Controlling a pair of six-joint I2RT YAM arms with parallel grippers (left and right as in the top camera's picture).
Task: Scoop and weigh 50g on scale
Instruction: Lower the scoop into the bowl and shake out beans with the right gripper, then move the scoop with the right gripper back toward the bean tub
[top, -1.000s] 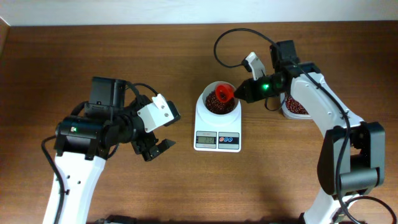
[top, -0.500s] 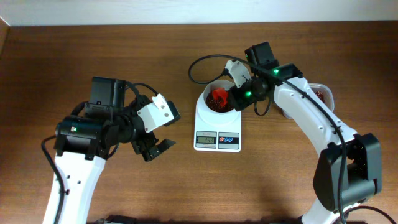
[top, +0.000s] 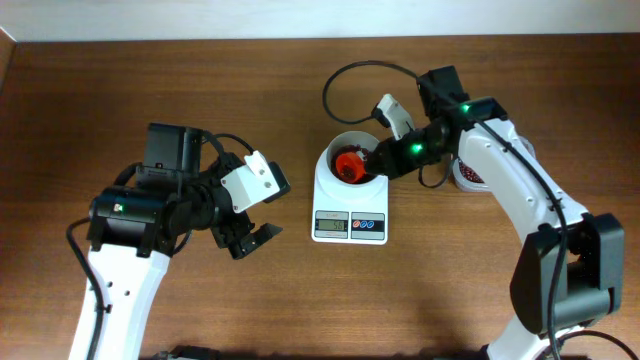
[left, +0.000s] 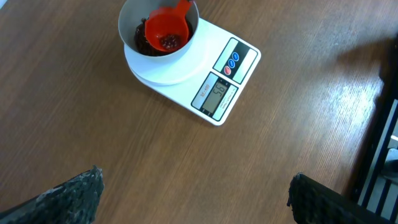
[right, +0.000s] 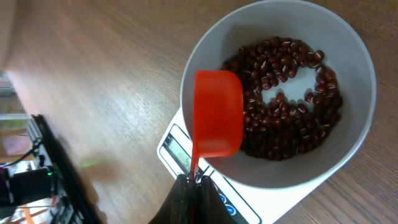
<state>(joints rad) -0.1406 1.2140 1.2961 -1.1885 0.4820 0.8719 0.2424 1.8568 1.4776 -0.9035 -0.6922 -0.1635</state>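
Beans (right: 280, 124) lie in the white bowl (right: 348, 43) of the scale (left: 214, 93). Right gripper (right: 193, 182) is clenched on the handle of the orange scoop (right: 217, 112), held over this bowl. Left gripper (top: 252, 240) is released, well left of the scale above the tabletop (top: 450, 300)

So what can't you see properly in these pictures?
Overhead: the display digits are too small to read.
Overhead: the right arm hides most of the tub.
Right wrist: the scoop shows only its outside, its inside hidden; the bottom edge cuts off the right pincer.
Left wrist: the bottom edge cuts off the left pincer; only its tips show.
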